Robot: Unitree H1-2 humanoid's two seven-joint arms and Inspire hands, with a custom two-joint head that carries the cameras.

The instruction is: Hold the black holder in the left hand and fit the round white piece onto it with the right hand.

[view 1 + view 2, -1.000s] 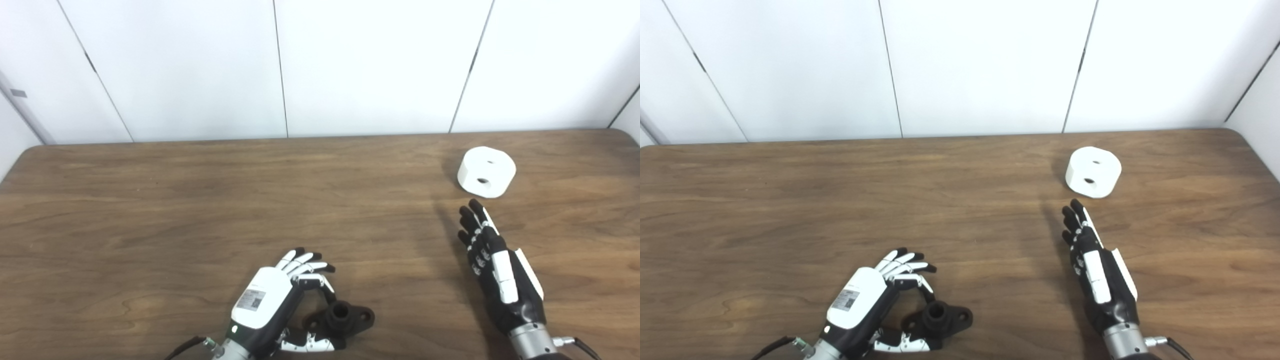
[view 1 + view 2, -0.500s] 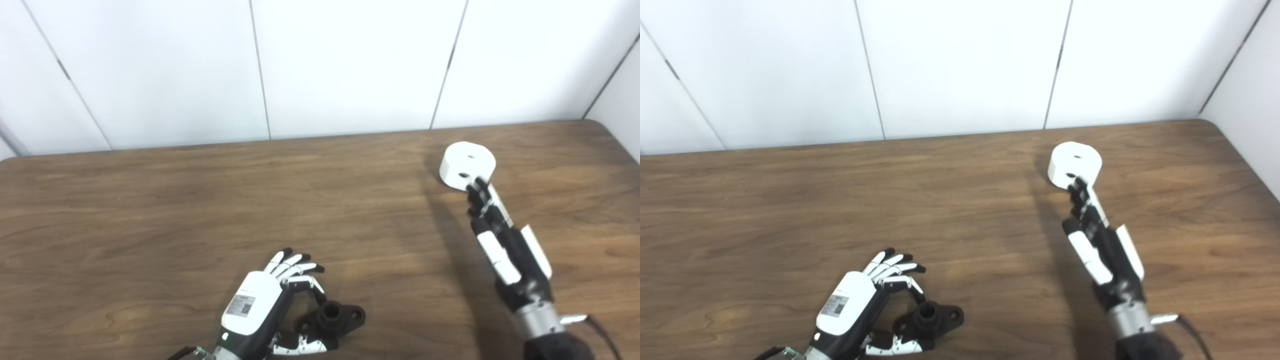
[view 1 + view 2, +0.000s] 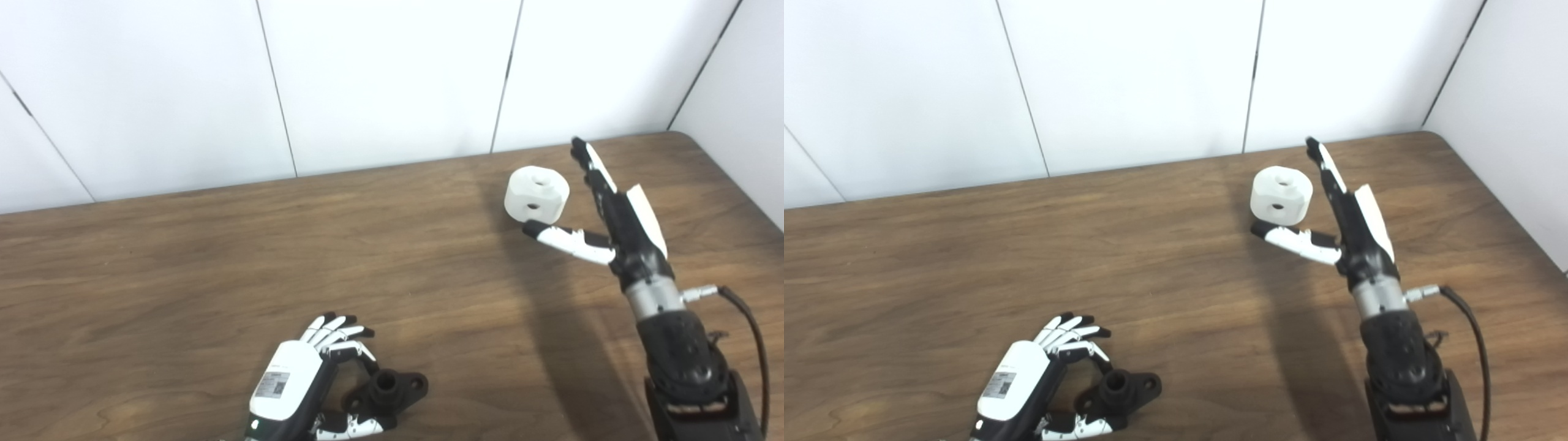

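Right hand (image 3: 615, 211) spread wide, white piece (image 3: 537, 194) btwn thumb & fingers, not gripped. Left hand (image 3: 306, 383) loosely curled round black holder (image 3: 387, 392).

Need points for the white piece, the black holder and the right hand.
round white piece (image 3: 537, 195), left eye view, on its front side wall.
black holder (image 3: 387, 381), left eye view, on its raised central hub.
right hand (image 3: 1353, 223), right eye view, on the palm.

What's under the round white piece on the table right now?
The round white plastic piece rests directly on the brown wooden table. Its underside is hidden. The right robot hand is open beside it.
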